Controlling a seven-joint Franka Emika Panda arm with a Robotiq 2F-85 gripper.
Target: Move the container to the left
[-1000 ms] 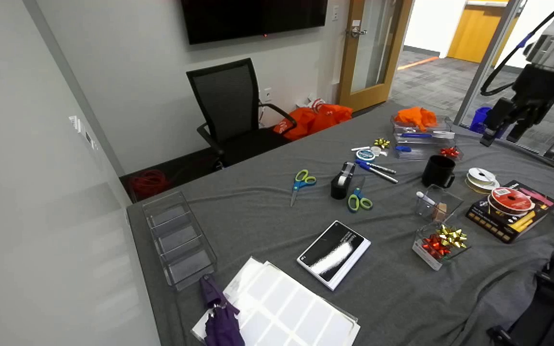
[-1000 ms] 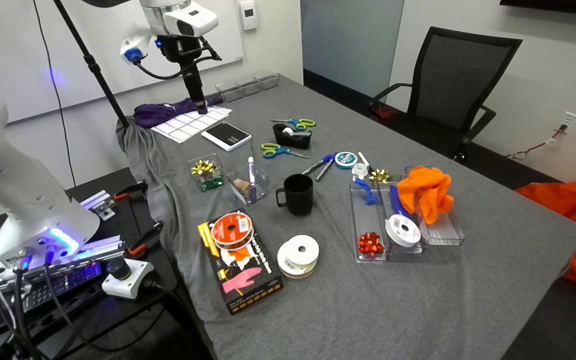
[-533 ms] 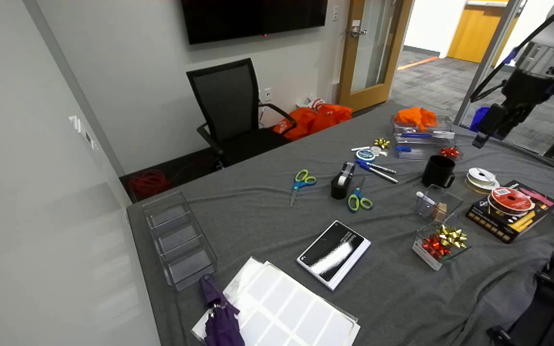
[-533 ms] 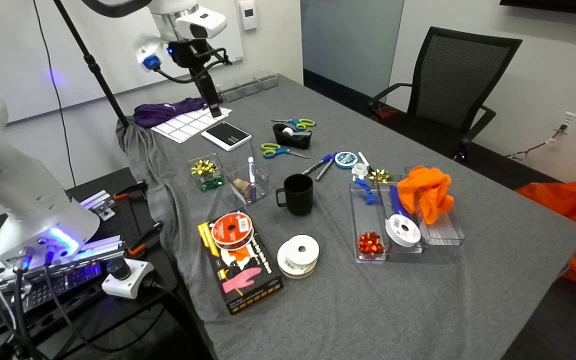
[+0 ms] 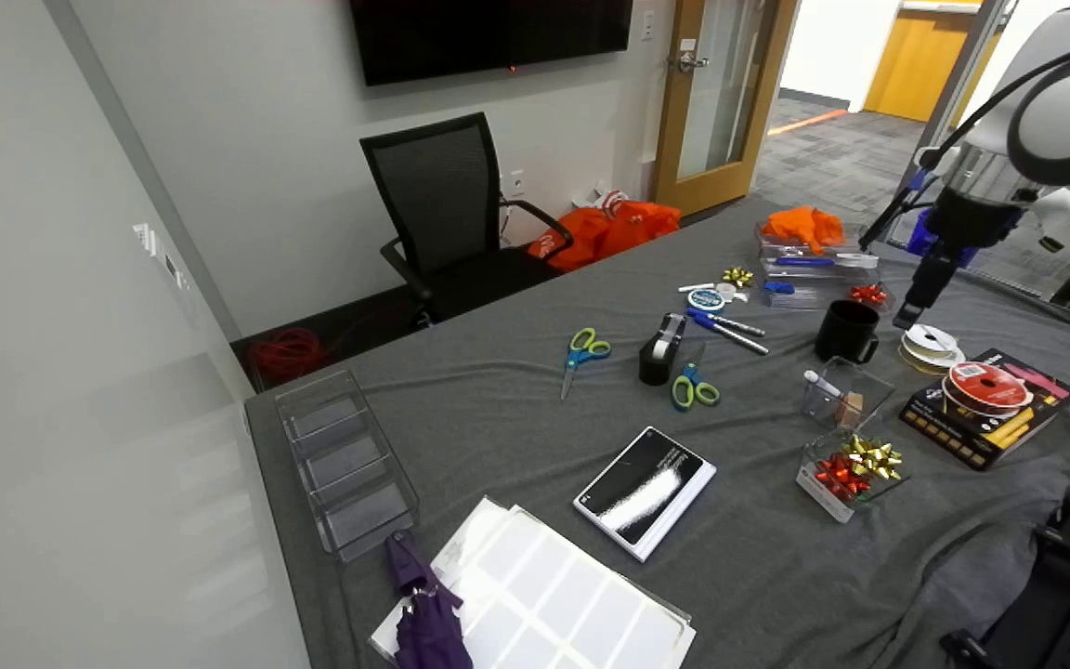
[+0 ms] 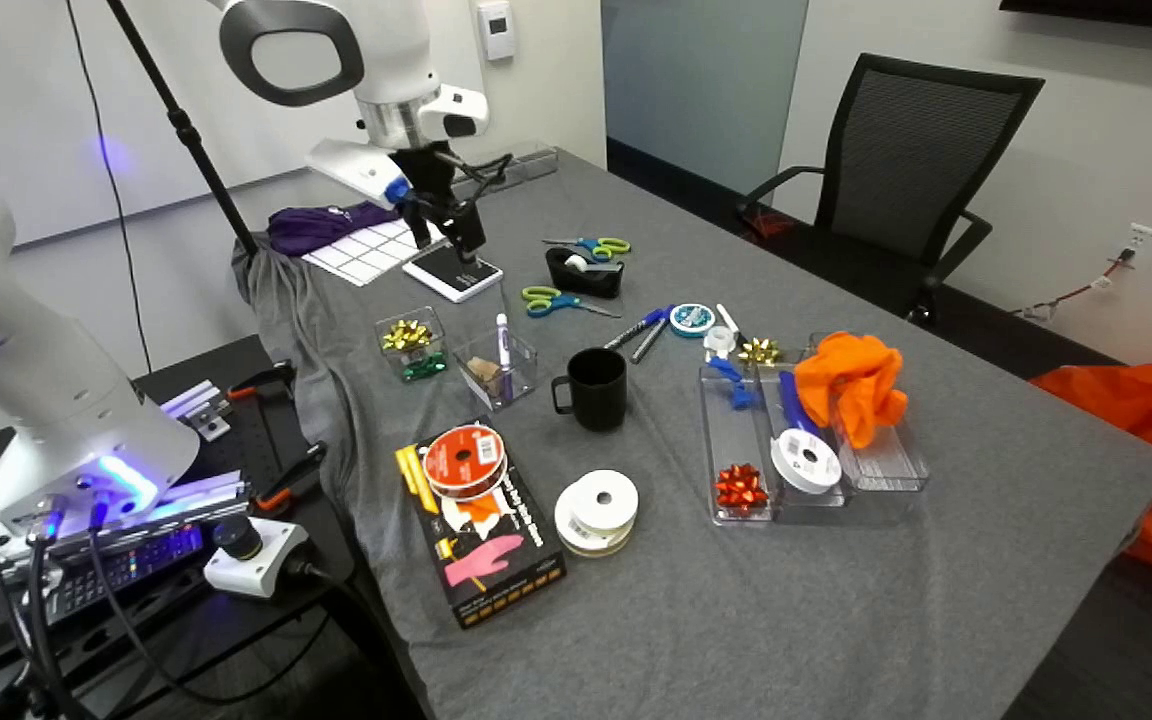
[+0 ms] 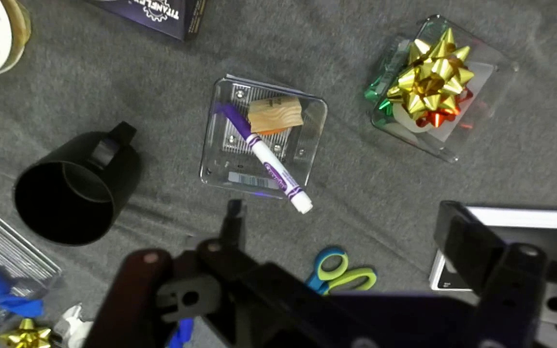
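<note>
Probably the clear tub [image 7: 223,162] with the marker [image 7: 266,156] is light, stiff, slippery; better pinch its rim [image 7: 206,151]; the claw [image 7: 344,215] stands spread.

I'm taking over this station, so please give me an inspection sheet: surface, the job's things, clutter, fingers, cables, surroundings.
Surface: wrinkled grey cloth.
Container: clear tub holding a marker and wood block; second tub holding bows; which is meant is unclear.
Clutter: black mug, tape dispenser, printed box with a red spool on top.
Fingers: apart, holding nothing, above the cloth.
Cables: black cables at the arm base; coiled red cord.
Surroundings: black chair, wall screen, orange bags.
</note>
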